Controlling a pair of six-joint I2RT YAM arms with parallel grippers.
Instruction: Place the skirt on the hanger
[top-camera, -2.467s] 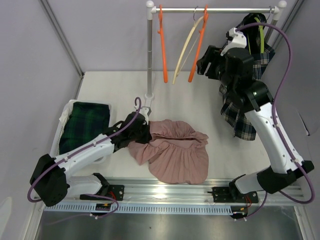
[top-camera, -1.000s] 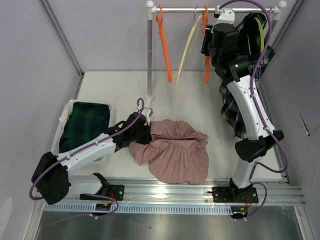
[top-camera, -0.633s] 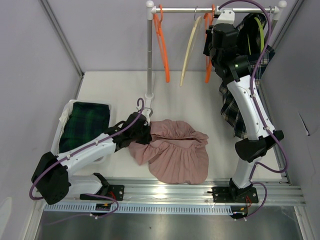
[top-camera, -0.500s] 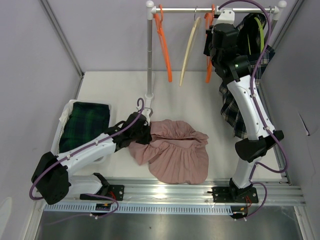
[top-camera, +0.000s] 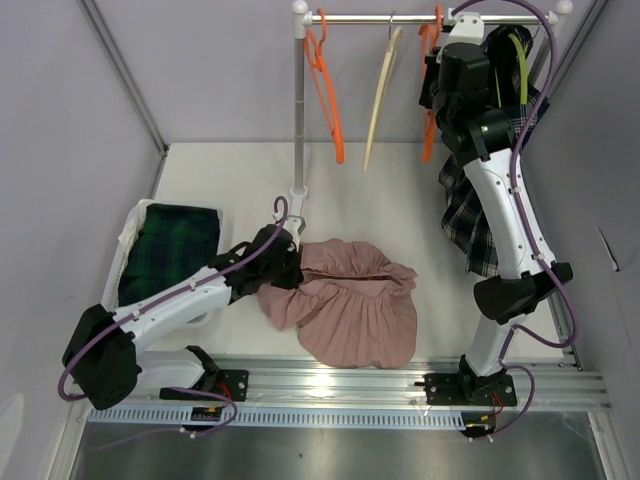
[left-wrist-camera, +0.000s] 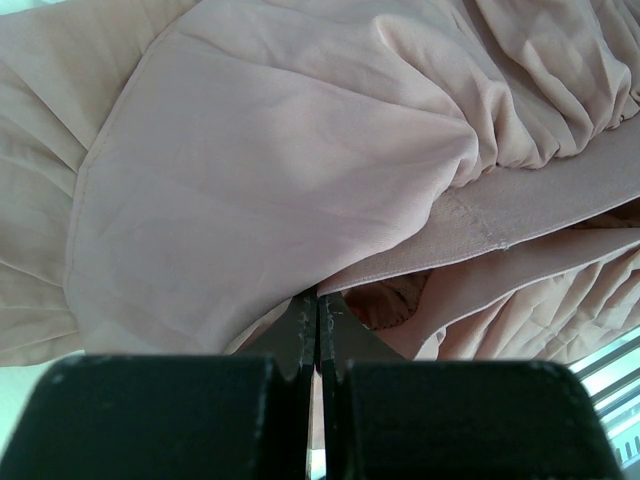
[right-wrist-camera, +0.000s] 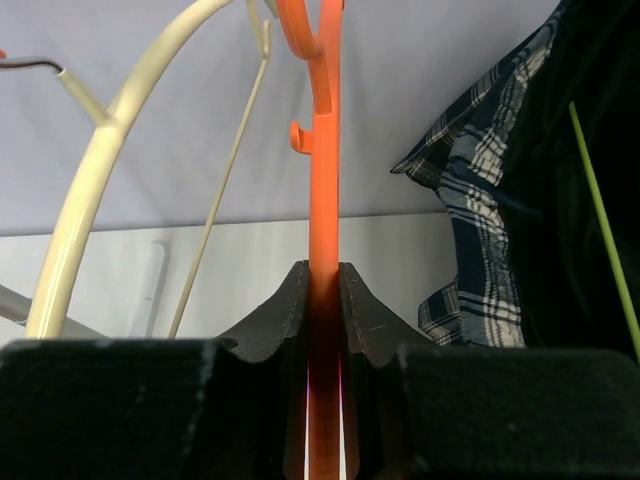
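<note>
The left gripper (top-camera: 283, 262) rests at the left edge of the pink skirt (top-camera: 350, 310), which lies heaped on the table (top-camera: 400, 200), near and central; from above, the wrist hides the fingertips; the left wrist view shows the jaws pressed together with their tips tucked under a fold by the waistband, but not whether any cloth is pinched between them; left of the skirt, folded green tartan cloth (top-camera: 170, 250) fills a white bin (top-camera: 130, 225), its near right corner covered by the left arm; bare table lies open between the skirt and the rack post (top-camera: 298, 110); at the far edge, a second orange hanger (top-camera: 327, 95) and a cream hanger (top-camera: 380, 95) hang free from the rail (top-camera: 370, 18); the right gripper (top-camera: 434, 88) is clamped on the orange hanger (top-camera: 429, 145), a grip plain only in the right wrist view, where the hanger's top is cut off; the plaid garment (top-camera: 470, 225) at far right is largely hidden behind the right arm.
</note>
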